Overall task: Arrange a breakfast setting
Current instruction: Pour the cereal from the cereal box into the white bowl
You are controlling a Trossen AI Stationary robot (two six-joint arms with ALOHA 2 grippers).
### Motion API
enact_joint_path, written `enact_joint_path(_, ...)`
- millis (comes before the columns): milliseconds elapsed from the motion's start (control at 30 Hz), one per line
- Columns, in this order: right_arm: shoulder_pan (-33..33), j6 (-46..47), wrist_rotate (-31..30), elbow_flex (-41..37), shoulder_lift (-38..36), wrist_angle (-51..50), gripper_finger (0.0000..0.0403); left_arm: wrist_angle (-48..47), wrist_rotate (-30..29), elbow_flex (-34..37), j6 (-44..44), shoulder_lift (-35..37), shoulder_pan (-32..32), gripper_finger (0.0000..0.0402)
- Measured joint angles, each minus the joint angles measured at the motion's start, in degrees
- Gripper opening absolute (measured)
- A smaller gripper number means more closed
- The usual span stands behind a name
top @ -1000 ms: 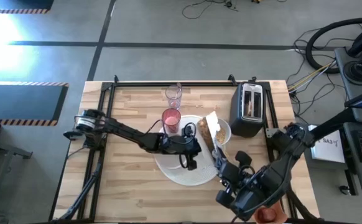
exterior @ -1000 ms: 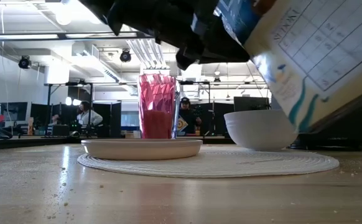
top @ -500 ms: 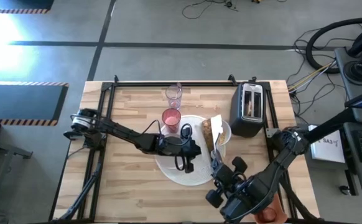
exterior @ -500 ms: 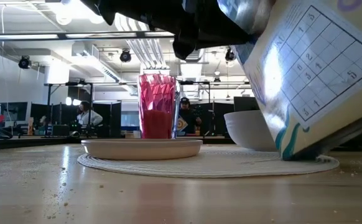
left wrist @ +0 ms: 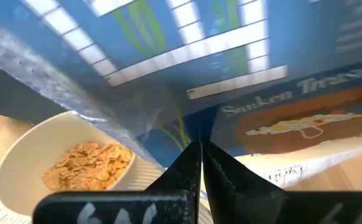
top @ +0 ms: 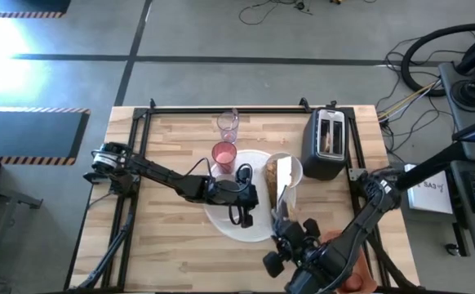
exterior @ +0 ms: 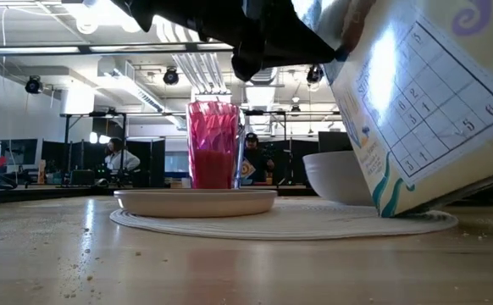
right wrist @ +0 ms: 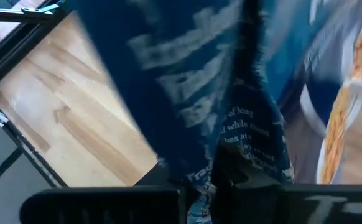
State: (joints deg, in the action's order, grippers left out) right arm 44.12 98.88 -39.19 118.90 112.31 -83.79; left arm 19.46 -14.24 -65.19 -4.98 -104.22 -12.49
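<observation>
Blue cereal box [exterior: 416,110] against white bowl [exterior: 335,176], pink tumbler [exterior: 215,144] beside.

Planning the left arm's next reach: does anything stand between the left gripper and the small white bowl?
Yes. The cereal box, held by the right gripper, stands just ahead of the left gripper, beside the small white bowl of flakes, partly blocking a straight reach.
</observation>
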Motion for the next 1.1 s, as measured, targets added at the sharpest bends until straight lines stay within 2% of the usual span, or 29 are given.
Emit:
enact_joint_path(300,2.80,7.62,1.79,-0.18,0.06,-0.03,0.0013,-2.94,0.82,0.00,-0.01,0.00,-0.08,0.0000)
enact_joint_path(600,3.41,9.14,8.14,-0.07,-0.33,0.33,0.0023,-3.89,1.89,0.00,-0.19,-0.02,-0.09,0.0000)
enact_joint_path(933,3.48,11.64,13.37,-0.03,-0.44,-2.81,0.0027,-7.14,11.67,0.05,0.06,-0.03,-0.04,0.0000)
enact_joint_path(1100,3.52,12.29,14.13,-0.09,-0.44,-3.93,0.0028,-9.17,12.31,0.09,2.66,-0.03,-0.07,0.0000)
